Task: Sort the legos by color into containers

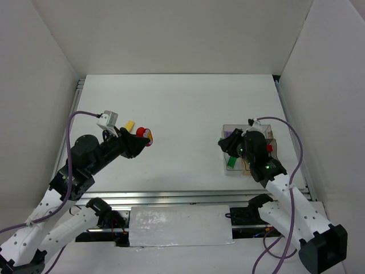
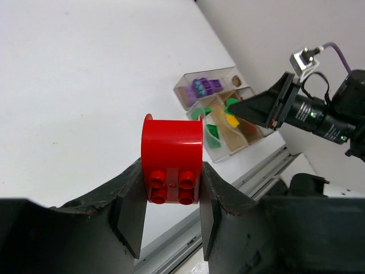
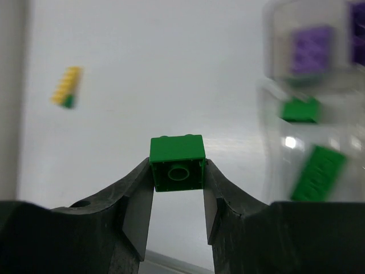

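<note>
Left gripper [image 2: 171, 197] clamps a red studded plastic brick [image 2: 172, 154] between its fingers by the flat sides. Right gripper [image 3: 178, 194] likewise holds a green studded plastic brick [image 3: 177, 162]. Expect light, rigid, slippery parts.

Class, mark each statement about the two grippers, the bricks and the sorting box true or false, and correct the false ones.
1. The left gripper holds a red brick between its fingers. True.
2. The right gripper is empty. False: it is shut on a green brick.
3. Purple bricks lie in one compartment of the clear box. True.
4. The clear box stands on the left half of the table. False: it stands on the right half, by the right gripper.
</note>
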`<state>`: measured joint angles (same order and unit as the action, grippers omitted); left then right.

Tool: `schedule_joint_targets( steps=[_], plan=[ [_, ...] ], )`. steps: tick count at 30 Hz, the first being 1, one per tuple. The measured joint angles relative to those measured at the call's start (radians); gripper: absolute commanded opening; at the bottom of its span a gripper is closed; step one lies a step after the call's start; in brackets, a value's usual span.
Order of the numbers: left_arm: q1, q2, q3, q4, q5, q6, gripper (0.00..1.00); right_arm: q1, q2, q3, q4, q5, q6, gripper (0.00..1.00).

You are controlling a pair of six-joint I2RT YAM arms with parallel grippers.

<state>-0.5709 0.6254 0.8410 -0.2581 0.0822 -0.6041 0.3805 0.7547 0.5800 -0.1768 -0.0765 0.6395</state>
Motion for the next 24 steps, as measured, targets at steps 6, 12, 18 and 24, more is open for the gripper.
schedule_joint_targets(
  steps=[6, 12, 18, 24],
  plan=[
    [0.0, 0.036, 0.0, -0.05, -0.029, 0.008, 0.0, -0.015, 0.028, -0.066, -0.254, 0.294, 0.104, 0.08],
    [0.0, 0.071, 0.001, -0.07, -0.014, 0.027, 0.0, -0.019, 0.029, -0.066, -0.29, 0.388, 0.153, 0.8],
    [0.0, 0.085, 0.001, -0.059, 0.02, 0.027, 0.0, -0.019, 0.048, -0.066, -0.292, 0.406, 0.16, 1.0],
    [0.0, 0.17, 0.001, 0.023, 0.13, 0.023, 0.0, -0.022, -0.031, -0.071, -0.259, 0.251, 0.108, 1.0]
  ],
)
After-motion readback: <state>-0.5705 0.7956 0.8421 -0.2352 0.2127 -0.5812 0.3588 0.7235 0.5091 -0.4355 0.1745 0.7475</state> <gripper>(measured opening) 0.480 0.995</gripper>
